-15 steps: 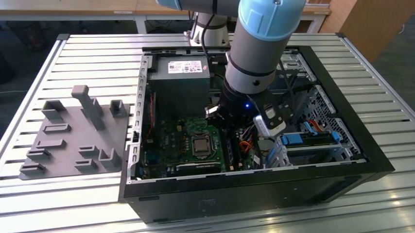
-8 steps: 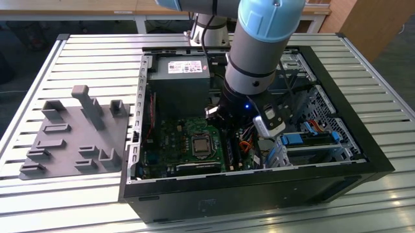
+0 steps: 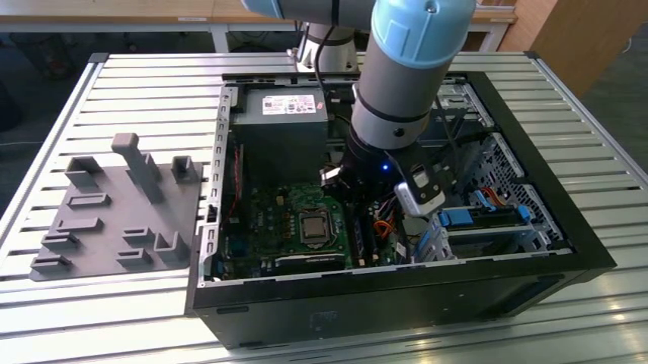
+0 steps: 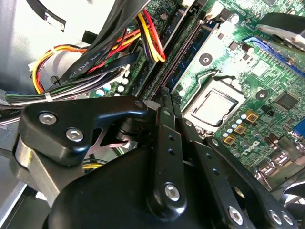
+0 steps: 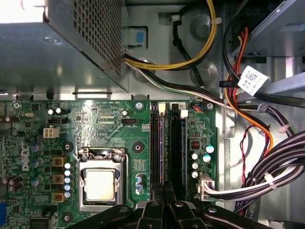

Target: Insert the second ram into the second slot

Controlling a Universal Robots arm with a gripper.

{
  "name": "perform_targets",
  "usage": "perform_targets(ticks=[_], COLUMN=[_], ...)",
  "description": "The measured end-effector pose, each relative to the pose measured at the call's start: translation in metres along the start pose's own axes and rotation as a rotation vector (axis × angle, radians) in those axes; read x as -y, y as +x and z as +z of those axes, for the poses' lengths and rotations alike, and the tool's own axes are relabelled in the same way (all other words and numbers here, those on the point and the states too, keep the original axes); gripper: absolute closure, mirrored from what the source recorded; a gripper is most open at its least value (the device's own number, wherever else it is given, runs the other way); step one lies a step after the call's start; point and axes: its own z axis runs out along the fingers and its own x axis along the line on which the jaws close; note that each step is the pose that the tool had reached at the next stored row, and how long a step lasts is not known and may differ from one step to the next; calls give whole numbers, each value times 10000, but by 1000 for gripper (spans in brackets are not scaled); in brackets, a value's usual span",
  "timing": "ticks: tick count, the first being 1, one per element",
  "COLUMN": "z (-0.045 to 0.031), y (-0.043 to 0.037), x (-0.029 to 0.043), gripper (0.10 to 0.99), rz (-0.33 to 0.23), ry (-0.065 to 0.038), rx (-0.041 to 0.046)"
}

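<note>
The second ram [image 5: 164,152] is seen edge-on in both wrist views [image 4: 189,53] as a thin, long blue strip. It is stood upright along the black slot [image 5: 156,152] nearer the processor socket, parallel to it from end to end. Whether it is fully seated cannot be told.

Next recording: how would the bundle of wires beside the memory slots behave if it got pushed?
The wires would probably flex aside, not resist: they run in loose curves. A white tie bunches them, so they likely shift together. Being thin strands, they seem light.
</note>
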Motion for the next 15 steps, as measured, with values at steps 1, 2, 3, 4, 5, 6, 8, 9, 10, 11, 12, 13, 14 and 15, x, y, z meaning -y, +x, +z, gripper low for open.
perform_targets(ticks=[1,2,3,4,5,6,8,9,10,11,12,13,14,15], z=[3,5,8,10,13,16,22,25,25,25,26,26,27,27], y=[0,0,0,0,-1,-1,-1,-1,-1,-1,-1,-1,-1,-1], x=[0,0,0,0,0,0,1,1,1,1,1,1,1,1], gripper=[969,969,969,969,969,969,969,969,969,969,969,969,969,969], rz=[2,5,8,11,13,16,20,21,23,24,24,24,24,24], ry=[-1,-1,-1,-1,-1,-1,-2,-2,0,1,0,-1,-1,-1], rx=[0,0,1,1,1,1,1,1,1,1,1,1,1,1])
